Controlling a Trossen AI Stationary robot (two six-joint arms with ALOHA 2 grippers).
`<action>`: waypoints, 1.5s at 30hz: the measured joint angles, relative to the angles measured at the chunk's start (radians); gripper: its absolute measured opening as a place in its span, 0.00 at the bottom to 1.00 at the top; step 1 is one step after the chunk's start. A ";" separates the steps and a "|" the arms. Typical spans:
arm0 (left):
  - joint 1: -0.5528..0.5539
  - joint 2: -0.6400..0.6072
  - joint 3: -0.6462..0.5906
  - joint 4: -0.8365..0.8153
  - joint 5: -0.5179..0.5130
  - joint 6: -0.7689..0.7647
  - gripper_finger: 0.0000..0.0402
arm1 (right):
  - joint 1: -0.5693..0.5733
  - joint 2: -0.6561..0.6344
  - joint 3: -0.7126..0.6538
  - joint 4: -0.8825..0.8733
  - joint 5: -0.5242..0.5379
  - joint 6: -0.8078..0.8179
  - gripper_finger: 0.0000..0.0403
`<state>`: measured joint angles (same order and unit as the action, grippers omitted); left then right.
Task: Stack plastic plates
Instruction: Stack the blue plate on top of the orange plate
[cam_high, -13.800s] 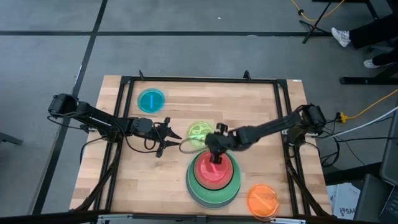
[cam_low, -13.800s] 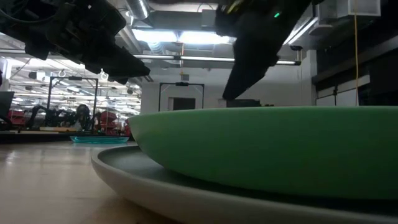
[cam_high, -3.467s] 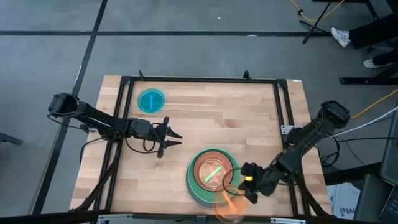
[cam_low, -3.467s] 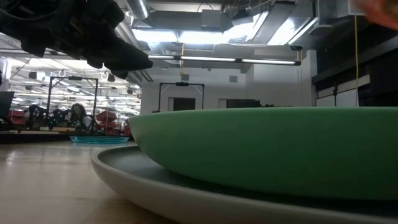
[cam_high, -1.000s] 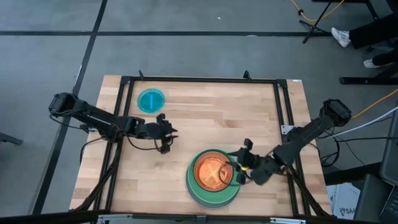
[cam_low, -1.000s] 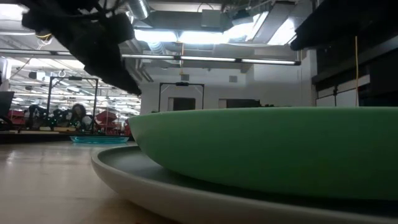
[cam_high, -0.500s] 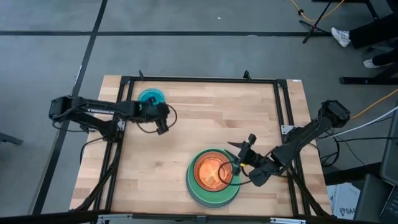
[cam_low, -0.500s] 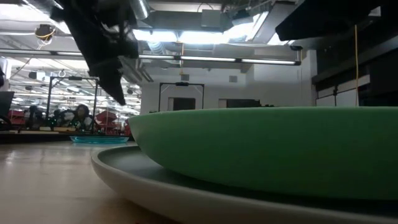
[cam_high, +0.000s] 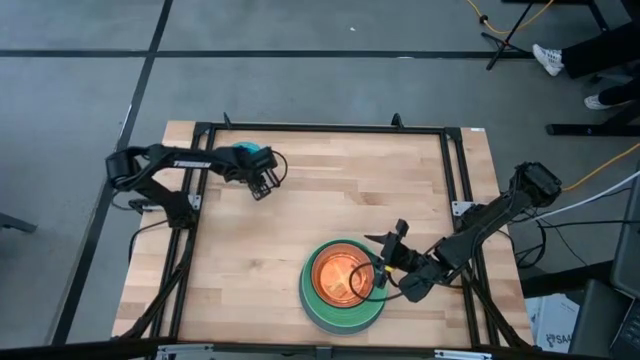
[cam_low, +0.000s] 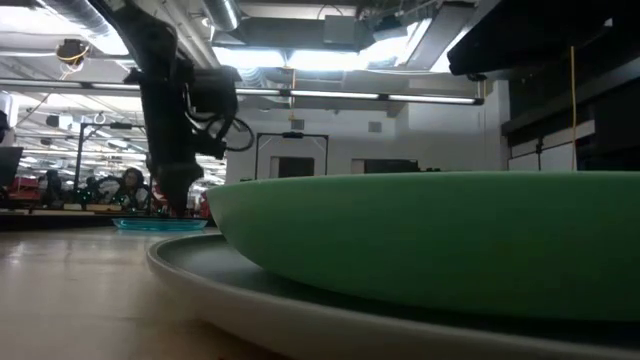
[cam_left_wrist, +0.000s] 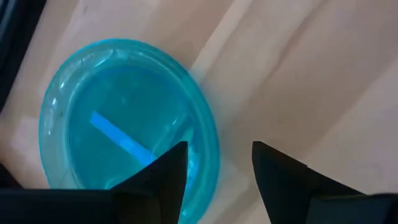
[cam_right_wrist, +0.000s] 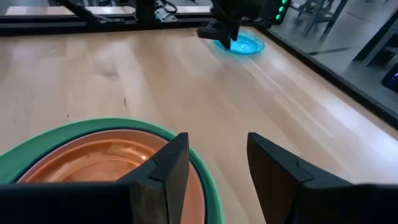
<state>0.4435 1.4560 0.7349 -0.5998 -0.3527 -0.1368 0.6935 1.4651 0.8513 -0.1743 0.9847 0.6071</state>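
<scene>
The small cyan plate (cam_high: 256, 150) lies flat near the table's far left corner, and is also seen as plate (cam_left_wrist: 124, 118) and plate (cam_low: 160, 225). My left gripper (cam_high: 262, 180) (cam_left_wrist: 214, 162) (cam_low: 178, 205) hangs open over the plate's right rim, pointing down. One finger is above the rim and the other above bare wood. The stack (cam_high: 343, 283) sits near the near edge: grey plate (cam_low: 250, 290) at the bottom, mint green plate (cam_low: 430, 240) above it, orange translucent plate (cam_right_wrist: 106, 158) on top. The plates between them are hidden. My right gripper (cam_high: 390, 250) (cam_right_wrist: 217, 162) is open just right of the stack. My left gripper comes at the cyan plate's right rim (cam_left_wrist: 208, 134) from above, pointing down, with the rim between its open fingers. I cannot tell whether a fingertip touches the rim. The plate lies flat on the table.
A black frame (cam_high: 320, 128) runs around the wooden table's edges. Bare wood (cam_high: 330, 190) lies between the cyan plate and the stack. Beyond the far edge, the low view shows a lit room with other equipment (cam_low: 100, 185).
My left gripper has swung from the middle left of the table toward the far left corner. It has tipped to point down and come down over the cyan plate's rim. My right gripper has drawn back a little from the stack's right edge. The cyan plate has stayed put, and the orange plate has moved onto the stack.
</scene>
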 joint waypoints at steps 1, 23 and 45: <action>0.013 0.014 0.000 0.009 0.000 0.006 0.43 | 0.000 0.000 0.000 -0.001 -0.004 0.000 0.38; 0.104 0.114 0.001 0.083 -0.008 0.051 0.34 | 0.000 0.000 0.000 -0.007 -0.001 -0.001 0.38; -0.104 0.066 -0.001 0.076 0.007 0.096 0.01 | 0.000 0.000 0.000 -0.005 -0.009 0.043 0.38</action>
<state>0.3398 1.5220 0.7343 -0.5243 -0.3454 -0.0410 0.6933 1.4651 0.8513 -0.1791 0.9752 0.6504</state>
